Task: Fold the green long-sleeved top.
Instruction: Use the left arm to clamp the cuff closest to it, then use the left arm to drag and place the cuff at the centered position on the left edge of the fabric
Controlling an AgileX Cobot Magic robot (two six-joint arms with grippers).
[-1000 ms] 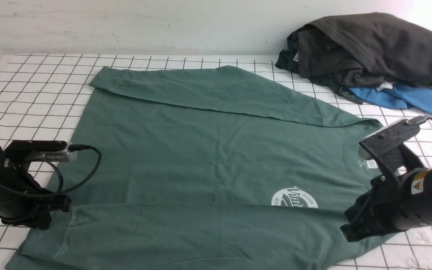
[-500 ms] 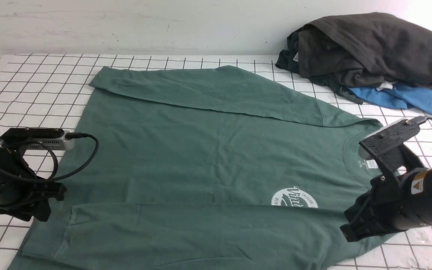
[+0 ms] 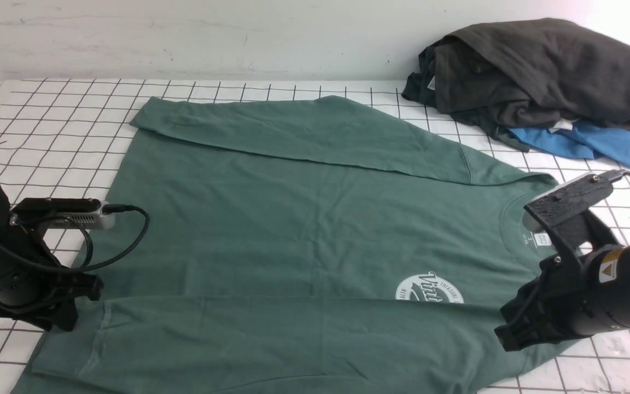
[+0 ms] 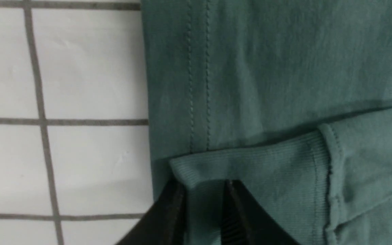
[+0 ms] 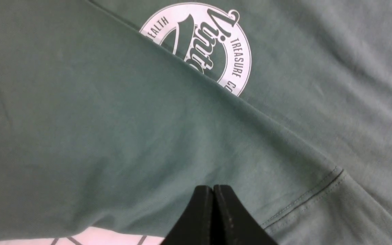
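Note:
The green long-sleeved top (image 3: 293,230) lies flat and sideways on the gridded table, collar to the right, with both sleeves folded across the body. Its white logo (image 3: 429,288) is half covered by the near sleeve and also shows in the right wrist view (image 5: 199,44). The white neck label (image 3: 540,239) peeks out by the right arm. My left gripper (image 3: 60,323) is open, and its fingers straddle the corner of the near sleeve's ribbed cuff (image 4: 250,163) in the left wrist view (image 4: 204,183). My right gripper (image 3: 509,342) is shut and empty, over the near sleeve by the shoulder seam (image 5: 213,187).
A pile of dark grey-brown garments (image 3: 539,71) lies on a bright blue garment (image 3: 583,142) at the back right. The white gridded table (image 3: 47,120) shows left of the top, and a wall runs behind it.
My left arm rose and drew back to the left, then came down and right again to the cuff. The right arm barely moved. The top lies as before.

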